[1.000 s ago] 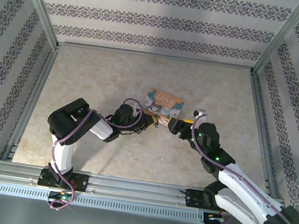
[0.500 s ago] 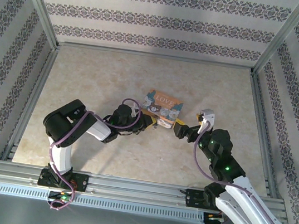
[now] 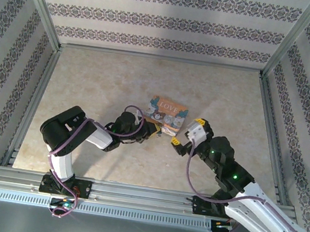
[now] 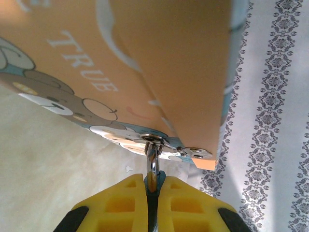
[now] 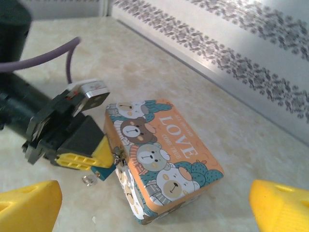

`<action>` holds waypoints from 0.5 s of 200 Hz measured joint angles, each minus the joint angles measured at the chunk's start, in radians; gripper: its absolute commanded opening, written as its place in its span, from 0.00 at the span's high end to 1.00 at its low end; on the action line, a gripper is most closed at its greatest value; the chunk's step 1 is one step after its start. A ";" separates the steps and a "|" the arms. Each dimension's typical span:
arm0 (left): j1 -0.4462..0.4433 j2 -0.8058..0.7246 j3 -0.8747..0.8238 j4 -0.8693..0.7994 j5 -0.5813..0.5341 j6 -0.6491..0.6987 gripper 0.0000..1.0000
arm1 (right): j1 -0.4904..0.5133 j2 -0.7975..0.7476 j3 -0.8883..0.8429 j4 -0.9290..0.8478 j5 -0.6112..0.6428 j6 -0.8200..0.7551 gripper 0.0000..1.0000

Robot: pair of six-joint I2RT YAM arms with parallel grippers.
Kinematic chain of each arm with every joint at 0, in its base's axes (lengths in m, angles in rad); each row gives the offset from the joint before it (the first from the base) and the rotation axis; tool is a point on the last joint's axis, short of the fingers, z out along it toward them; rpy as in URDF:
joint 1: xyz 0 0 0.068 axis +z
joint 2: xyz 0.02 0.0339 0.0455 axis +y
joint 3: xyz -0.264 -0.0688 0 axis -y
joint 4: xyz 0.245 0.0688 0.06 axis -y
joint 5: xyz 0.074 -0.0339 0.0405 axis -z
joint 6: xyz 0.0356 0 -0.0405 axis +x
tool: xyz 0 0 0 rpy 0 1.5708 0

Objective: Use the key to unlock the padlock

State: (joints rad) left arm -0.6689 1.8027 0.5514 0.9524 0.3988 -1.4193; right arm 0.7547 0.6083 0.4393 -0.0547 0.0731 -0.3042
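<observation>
The left gripper [image 4: 151, 186] is clamped on the padlock [image 4: 152, 162], whose silvery shackle meets the metal fitting at the edge of an orange "LOVE" box with cartoon bears near the middle of the desk [image 3: 101, 84]. Just beside it, the right gripper [image 3: 182, 139] faces the box, yellow fingers [image 5: 29, 203] spread wide and holding nothing.

Beige table [image 3: 90, 83]; box [image 3: 166, 111] seemingly on it.
</observation>
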 measured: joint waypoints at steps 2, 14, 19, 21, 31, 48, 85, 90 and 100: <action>-0.001 -0.001 -0.001 0.000 -0.001 -0.002 0.97 | 0.012 0.005 0.001 -0.002 0.007 -0.012 0.01; -0.007 -0.005 -0.007 -0.003 -0.012 -0.010 0.97 | 0.072 0.032 0.006 -0.011 0.056 -0.076 0.01; -0.009 -0.007 -0.010 -0.004 -0.016 -0.012 0.97 | 0.098 0.046 0.006 -0.013 0.078 -0.100 0.01; -0.010 -0.008 -0.011 -0.004 -0.017 -0.015 0.98 | 0.109 0.051 0.006 -0.014 0.087 -0.113 0.02; -0.013 -0.015 -0.014 -0.005 -0.020 -0.023 0.97 | 0.163 0.085 0.006 -0.019 0.133 -0.168 0.02; -0.018 -0.027 -0.016 -0.006 -0.031 -0.032 0.98 | 0.232 0.147 0.006 -0.020 0.200 -0.245 0.02; -0.024 -0.044 -0.016 -0.007 -0.044 -0.053 1.00 | 0.293 0.272 0.006 -0.009 0.292 -0.363 0.03; -0.026 -0.044 -0.016 -0.008 -0.045 -0.056 1.00 | 0.296 0.288 0.006 -0.005 0.301 -0.375 0.03; -0.027 -0.044 -0.016 -0.008 -0.046 -0.063 1.00 | 0.297 0.311 0.006 -0.001 0.311 -0.388 0.03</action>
State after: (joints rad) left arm -0.6964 1.7584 0.5350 0.9440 0.3527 -1.4818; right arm 1.0515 0.9195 0.4454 -0.0559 0.3840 -0.6926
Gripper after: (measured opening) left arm 0.080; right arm 0.972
